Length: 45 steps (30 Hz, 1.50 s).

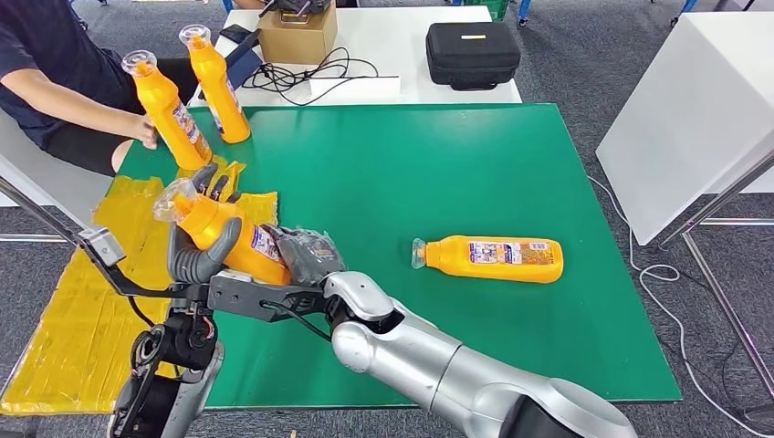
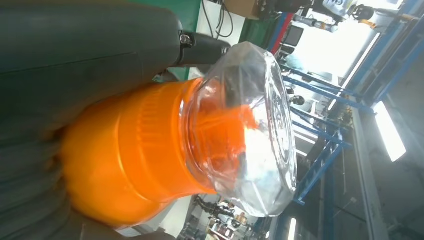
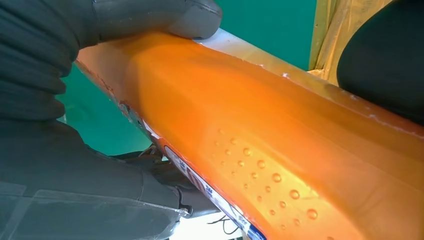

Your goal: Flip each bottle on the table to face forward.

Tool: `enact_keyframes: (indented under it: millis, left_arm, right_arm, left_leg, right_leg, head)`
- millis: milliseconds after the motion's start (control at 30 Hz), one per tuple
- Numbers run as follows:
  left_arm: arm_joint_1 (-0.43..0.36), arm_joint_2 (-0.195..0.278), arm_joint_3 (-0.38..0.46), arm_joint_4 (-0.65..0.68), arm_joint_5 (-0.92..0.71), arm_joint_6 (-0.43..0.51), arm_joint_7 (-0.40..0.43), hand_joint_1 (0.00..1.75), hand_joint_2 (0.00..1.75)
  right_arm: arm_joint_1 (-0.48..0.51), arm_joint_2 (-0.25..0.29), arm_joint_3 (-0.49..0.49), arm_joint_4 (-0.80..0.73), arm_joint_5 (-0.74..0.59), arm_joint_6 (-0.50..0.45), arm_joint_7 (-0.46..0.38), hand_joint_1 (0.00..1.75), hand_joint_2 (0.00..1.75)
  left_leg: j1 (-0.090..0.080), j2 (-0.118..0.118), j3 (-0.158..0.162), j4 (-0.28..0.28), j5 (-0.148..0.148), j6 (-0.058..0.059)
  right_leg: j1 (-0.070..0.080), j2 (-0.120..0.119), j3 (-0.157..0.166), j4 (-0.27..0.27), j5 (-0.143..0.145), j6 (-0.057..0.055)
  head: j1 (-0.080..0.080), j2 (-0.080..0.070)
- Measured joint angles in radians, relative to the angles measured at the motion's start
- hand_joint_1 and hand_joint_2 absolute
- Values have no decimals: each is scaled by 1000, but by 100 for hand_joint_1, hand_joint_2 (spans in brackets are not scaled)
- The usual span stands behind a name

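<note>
- The left hand (image 1: 203, 239) is open round an orange bottle (image 1: 233, 239) near its neck, thumb across the front and fingers behind, the bottle tilted off the green table (image 1: 411, 164) with the clear cap (image 1: 171, 199) pointing toward 10 o'clock
- The right hand (image 1: 306, 255) closes on the lower end of the same bottle, and holds it up; I take this as a hand-over of the bottle between the two hands
- From the right wrist, a thumb lies over the orange body and beads of moisture show on the plastic, which could make it slippery
- At 3 o'clock from the held bottle, a second orange bottle (image 1: 493, 258) lies on its side, cap pointing toward the robot's left, well apart from both hands and not yet dealt with
- At 11 o'clock, 2 upright bottles stand near the far left corner: one (image 1: 170, 114) with a seated person's hand (image 1: 146, 133) beside it, the other (image 1: 217, 87) just behind; I cannot tell whether the person is touching
- A yellow cloth (image 1: 82, 301) drapes over the table's left edge below the held bottle
- Beyond the table sit a cardboard box (image 1: 297, 36) and a black case (image 1: 472, 53)
</note>
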Motion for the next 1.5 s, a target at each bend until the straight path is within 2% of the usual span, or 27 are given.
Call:
enact_keyframes:
  millis: [300, 433, 567, 700, 900, 1300, 1333, 1433, 1467, 1500]
  left_arm:
    - [-6, 0, -5, 16, 2, -31, 28, 0, 175]
    - [-9, 1, -7, 23, 13, -64, 59, 0, 0]
    - [-10, 1, -11, 33, 20, -83, 74, 0, 0]
    - [-8, 1, -26, 45, 24, -91, 83, 0, 175]
    - [16, 1, -40, 46, 32, -111, 87, 0, 175]
    - [34, 1, -38, 46, 35, -118, 89, 1, 175]
    - [36, 1, -37, 45, 32, -118, 88, 30, 175]
    - [46, 1, -33, 40, 25, -117, 86, 159, 175]
    - [50, 1, -32, 37, 24, -117, 85, 174, 175]
    - [54, 1, -29, 34, 24, -116, 84, 175, 175]
  right_arm:
    - [2, -1, -11, 20, 1, -8, -9, 175, 175]
    - [3, -1, -25, 39, 15, -22, -34, 175, 175]
    - [4, -1, -41, 53, 41, -38, -49, 175, 175]
    - [4, -1, -51, 56, 68, -58, -50, 175, 175]
    - [5, 0, -53, 55, 105, -85, -30, 175, 175]
    - [9, 0, -39, 25, 72, -76, 4, 175, 175]
    - [10, 0, -38, 24, 68, -74, 3, 175, 175]
    - [14, 0, -34, 23, 64, -71, -1, 175, 175]
    - [16, 0, -32, 22, 63, -70, -1, 175, 175]
    - [19, 0, -31, 20, 62, -69, -1, 175, 175]
  left_leg:
    - [0, 0, 0, 0, 0, 0]
    - [0, 0, 0, 0, 0, 0]
    - [0, 0, 0, 0, 0, 0]
    - [0, 0, 0, 0, 0, 0]
    - [0, 0, 0, 0, 0, 0]
    - [0, 0, 0, 0, 0, 0]
    - [0, 0, 0, 0, 0, 0]
    - [0, 0, 0, 0, 0, 0]
    - [0, 0, 0, 0, 0, 0]
    - [0, 0, 0, 0, 0, 0]
  right_leg:
    - [0, 0, 0, 0, 0, 0]
    - [0, 0, 0, 0, 0, 0]
    - [0, 0, 0, 0, 0, 0]
    - [0, 0, 0, 0, 0, 0]
    - [0, 0, 0, 0, 0, 0]
    - [0, 0, 0, 0, 0, 0]
    - [0, 0, 0, 0, 0, 0]
    - [0, 0, 0, 0, 0, 0]
    - [0, 0, 0, 0, 0, 0]
    - [0, 0, 0, 0, 0, 0]
  head:
    - [0, 0]
    - [0, 0]
    - [0, 0]
    - [0, 0]
    - [0, 0]
    - [0, 0]
    - [0, 0]
    - [0, 0]
    - [0, 0]
    - [0, 0]
